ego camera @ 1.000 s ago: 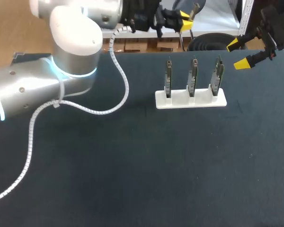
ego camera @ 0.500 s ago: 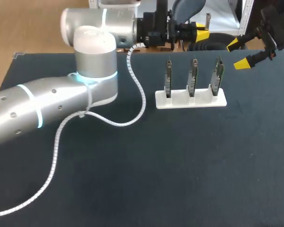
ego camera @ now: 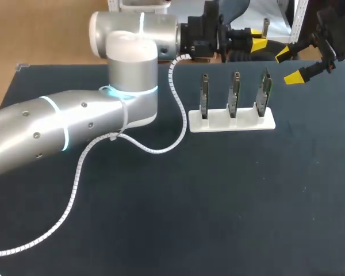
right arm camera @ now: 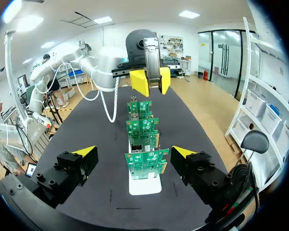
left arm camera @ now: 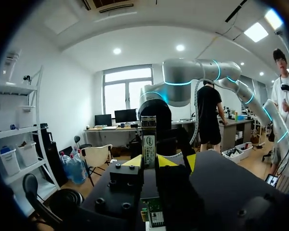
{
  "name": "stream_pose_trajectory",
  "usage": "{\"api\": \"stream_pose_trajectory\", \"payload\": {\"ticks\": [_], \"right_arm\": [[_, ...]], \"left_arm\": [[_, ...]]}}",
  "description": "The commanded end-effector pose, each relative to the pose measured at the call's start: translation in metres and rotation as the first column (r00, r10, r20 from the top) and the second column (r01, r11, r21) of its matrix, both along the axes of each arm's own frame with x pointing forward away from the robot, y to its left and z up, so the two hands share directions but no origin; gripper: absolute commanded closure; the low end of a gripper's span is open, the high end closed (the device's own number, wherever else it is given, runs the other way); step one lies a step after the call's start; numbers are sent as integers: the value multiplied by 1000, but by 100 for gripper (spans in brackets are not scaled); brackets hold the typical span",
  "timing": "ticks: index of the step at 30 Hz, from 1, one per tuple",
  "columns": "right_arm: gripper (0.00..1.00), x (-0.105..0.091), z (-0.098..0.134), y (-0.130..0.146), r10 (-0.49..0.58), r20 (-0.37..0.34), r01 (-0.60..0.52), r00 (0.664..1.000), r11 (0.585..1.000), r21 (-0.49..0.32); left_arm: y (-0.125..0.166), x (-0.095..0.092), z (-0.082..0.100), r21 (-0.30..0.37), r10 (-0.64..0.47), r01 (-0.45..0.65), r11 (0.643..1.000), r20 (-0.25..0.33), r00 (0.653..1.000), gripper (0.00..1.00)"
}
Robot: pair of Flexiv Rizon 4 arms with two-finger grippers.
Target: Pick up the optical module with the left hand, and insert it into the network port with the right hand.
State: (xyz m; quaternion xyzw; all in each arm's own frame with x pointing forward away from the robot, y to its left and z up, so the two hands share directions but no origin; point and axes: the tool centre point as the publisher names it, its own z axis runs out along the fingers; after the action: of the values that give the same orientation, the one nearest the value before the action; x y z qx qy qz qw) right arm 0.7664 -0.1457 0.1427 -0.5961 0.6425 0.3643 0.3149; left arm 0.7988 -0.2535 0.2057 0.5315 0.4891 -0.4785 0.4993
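my left claw (ego camera: 254,43) clamped on optical module (ego camera: 266,27), long axis upright; my right claw (ego camera: 292,65) spread apart, module straight ahead past the boards (ego camera: 234,95)

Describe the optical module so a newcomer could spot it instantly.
Follow the silver left arm to its claw at the table's far edge. The optical module is the slim metal bar gripped there, unlike the three green boards in the white holder.

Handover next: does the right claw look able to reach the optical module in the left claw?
Probably yes: the optical module juts past the left claw; nothing stands between it and the open right claw.
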Motion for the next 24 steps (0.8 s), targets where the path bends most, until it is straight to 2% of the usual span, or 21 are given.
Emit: {"api": "stream_pose_trajectory", "payload": {"ticks": [1, 8, 18, 24], "right_arm": [[0, -3, 0, 0, -5, 4, 5, 1000, 1000, -2], [0, -3, 0, 0, -5, 4, 5, 1000, 1000, -2], [0, -3, 0, 0, -5, 4, 5, 1000, 1000, -2], [0, -3, 0, 0, -5, 4, 5, 1000, 1000, -2]], "left_arm": [[-2, -7, -3, -10, 38, -38, 999, -2, 999, 100], [-6, -9, -5, -6, 72, -72, 997, -5, 997, 100], [-8, -14, -7, 39, 118, -118, 992, -14, 993, 100], [-11, -19, -9, 45, 110, -109, 993, -27, 994, 100]]}}
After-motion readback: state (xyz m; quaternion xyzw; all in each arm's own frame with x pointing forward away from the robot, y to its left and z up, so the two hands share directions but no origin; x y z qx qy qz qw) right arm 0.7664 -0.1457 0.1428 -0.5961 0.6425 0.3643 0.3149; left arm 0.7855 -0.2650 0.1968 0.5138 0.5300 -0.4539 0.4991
